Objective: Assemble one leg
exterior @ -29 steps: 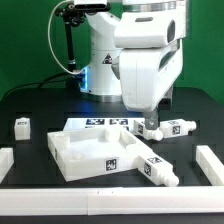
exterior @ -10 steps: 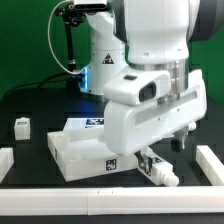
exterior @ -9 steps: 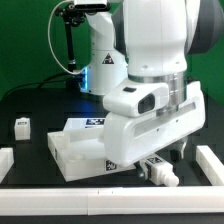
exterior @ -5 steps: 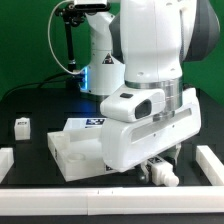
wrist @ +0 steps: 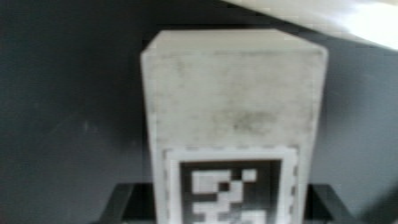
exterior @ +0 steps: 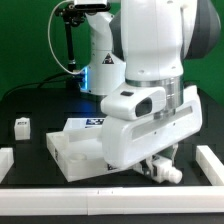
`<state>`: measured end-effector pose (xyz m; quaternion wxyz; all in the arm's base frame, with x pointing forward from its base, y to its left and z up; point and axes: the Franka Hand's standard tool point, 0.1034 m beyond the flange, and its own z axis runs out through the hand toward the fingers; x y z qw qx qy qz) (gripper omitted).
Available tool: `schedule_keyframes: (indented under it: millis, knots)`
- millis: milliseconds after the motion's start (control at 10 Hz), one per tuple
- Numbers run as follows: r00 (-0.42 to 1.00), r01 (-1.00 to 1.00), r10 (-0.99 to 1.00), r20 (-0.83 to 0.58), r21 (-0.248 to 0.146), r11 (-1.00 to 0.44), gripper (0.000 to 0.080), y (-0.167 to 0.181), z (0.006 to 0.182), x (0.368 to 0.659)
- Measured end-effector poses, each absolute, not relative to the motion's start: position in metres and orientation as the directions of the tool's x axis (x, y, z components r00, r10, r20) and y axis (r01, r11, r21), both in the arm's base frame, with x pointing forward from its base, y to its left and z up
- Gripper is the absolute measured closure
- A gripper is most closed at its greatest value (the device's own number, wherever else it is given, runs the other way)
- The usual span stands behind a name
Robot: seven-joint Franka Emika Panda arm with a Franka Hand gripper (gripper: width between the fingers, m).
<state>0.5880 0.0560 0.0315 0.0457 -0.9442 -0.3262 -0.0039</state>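
Wrist view: the end effector (wrist: 222,208) sits low over the leg (wrist: 231,100), its 2 dark fingers (wrist: 135,205) showing at either flank of the post's tagged end. They press on it. Straddling the post across its narrow width probably gives a firm pinch for lifting. In the exterior view the leg lies on its side on the black bench (exterior: 30,105), just beside the near corner of the white tray-like panel (exterior: 72,152), toward the exterior view's right and partly hidden under the arm. The leg is a stubby white post, square-edged and faintly speckled, with 1 black-and-white tag on the face turned to the wrist camera. Another similar post (exterior: 22,125) sits well apart at the exterior view's left.
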Motion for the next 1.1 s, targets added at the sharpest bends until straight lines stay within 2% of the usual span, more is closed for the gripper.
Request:
schedule_keyframes:
  millis: [200, 300, 400, 1000, 1100]
  knots:
    - [0.781, 0.625, 0.623, 0.048, -0.063, -0.778, 0.0517, 0.046, 0.069, 0.576]
    - [0.780, 0.625, 0.623, 0.047, -0.057, -0.778, 0.0517, 0.036, 0.077, 0.562]
    - [0.785, 0.619, 0.617, 0.048, -0.050, -0.784, 0.0515, 0.026, 0.076, 0.547]
    - [0.791, 0.612, 0.611, 0.041, -0.052, -0.789, 0.0515, 0.023, 0.074, 0.542]
    - [0.802, 0.597, 0.596, 0.041, -0.036, -0.802, 0.0515, 0.009, 0.079, 0.517]
